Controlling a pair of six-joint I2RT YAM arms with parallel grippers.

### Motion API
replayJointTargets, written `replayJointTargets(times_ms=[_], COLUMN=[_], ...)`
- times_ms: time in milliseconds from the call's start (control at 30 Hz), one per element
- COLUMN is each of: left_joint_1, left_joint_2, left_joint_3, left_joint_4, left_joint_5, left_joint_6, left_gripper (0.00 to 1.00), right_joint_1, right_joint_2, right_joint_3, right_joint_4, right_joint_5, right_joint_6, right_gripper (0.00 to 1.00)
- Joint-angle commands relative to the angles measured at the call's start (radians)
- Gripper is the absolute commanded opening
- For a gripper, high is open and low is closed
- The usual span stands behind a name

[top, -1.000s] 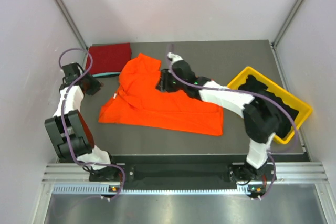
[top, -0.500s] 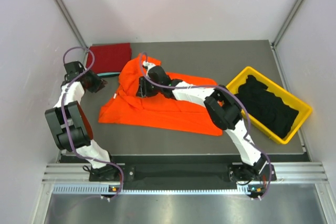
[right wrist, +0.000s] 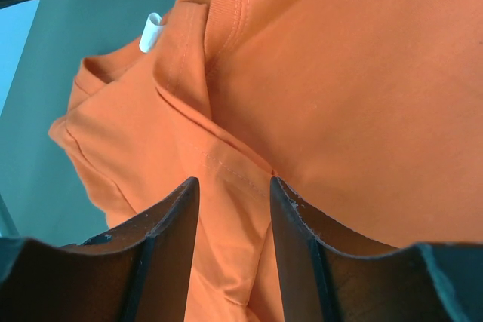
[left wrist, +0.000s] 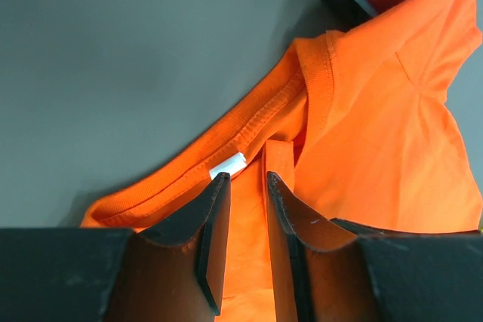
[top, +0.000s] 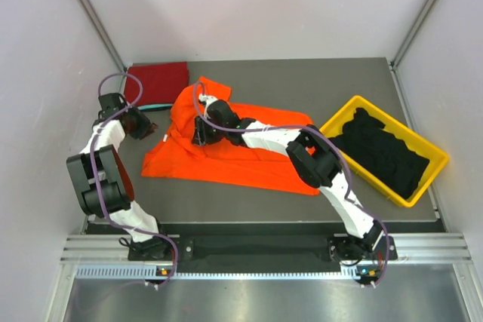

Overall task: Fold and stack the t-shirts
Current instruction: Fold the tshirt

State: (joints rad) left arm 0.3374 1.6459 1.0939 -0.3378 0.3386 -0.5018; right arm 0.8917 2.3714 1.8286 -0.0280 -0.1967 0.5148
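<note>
Top external shows the orange t-shirt [top: 249, 164] rumpled mid-tabletop [top: 317, 81]. The right pincer [right wrist: 230, 182], spread, hovers over its ten-o'clock shoulder, and the left pincer [left wrist: 243, 175], narrowly parted, faces the collar [left wrist: 313, 73] (probably both set to pull it flat).

Bare table [top: 317, 81] open along the far edge from centre to right, plus a near-edge strip. Yellow bin [top: 346, 109] of black t-shirts [top: 381, 156] blocks the right; dark red t-shirt [top: 157, 81] fills the far-left corner. Right arm [top: 272, 137] stretches across the orange t-shirt [top: 241, 165] mid-table.
</note>
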Motion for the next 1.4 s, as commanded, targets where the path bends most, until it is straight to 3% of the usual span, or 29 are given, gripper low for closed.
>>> replayJointTargets(times_ms=[0, 300, 367, 400, 500, 567, 1000, 1167, 1367], left_joint_1=[-0.006, -0.009, -0.008, -0.008, -0.009, -0.008, -0.008, -0.009, -0.011], left_joint_2=[-0.018, -0.015, -0.011, -0.005, 0.028, 0.048, 0.120, 0.132, 0.112], left_joint_3=[0.009, 0.011, 0.011, 0.012, 0.014, 0.021, -0.005, 0.006, 0.031], left_joint_4=[0.010, 0.010, 0.010, 0.008, -0.004, -0.035, -0.040, -0.049, -0.089], left_joint_5=[-0.019, -0.039, -0.052, -0.059, -0.113, -0.179, -0.375, -0.397, -0.414], left_joint_6=[0.016, 0.025, 0.026, 0.029, 0.042, 0.051, 0.080, 0.094, 0.108], left_gripper=[0.31, 0.31, 0.31, 0.31, 0.30, 0.29, 0.24, 0.13, 0.13], right_joint_1=[0.009, 0.015, 0.015, 0.015, 0.013, 0.013, 0.006, 0.000, -0.010], right_joint_2=[0.031, 0.049, 0.051, 0.051, 0.040, 0.029, -0.129, -0.130, -0.140], right_joint_3=[0.054, 0.064, 0.064, 0.064, 0.063, 0.057, -0.077, -0.107, -0.157], right_joint_4=[0.036, 0.031, 0.031, 0.031, 0.031, 0.031, 0.068, 0.069, 0.097], right_joint_5=[0.014, 0.055, 0.062, 0.066, 0.071, 0.088, 0.216, 0.226, 0.220], right_joint_6=[-0.025, -0.032, -0.035, -0.038, -0.041, -0.053, -0.045, -0.021, 0.022], right_gripper=[0.43, 0.40, 0.33, 0.23, 0.06, 0.00, 0.00, 0.00, 0.00])
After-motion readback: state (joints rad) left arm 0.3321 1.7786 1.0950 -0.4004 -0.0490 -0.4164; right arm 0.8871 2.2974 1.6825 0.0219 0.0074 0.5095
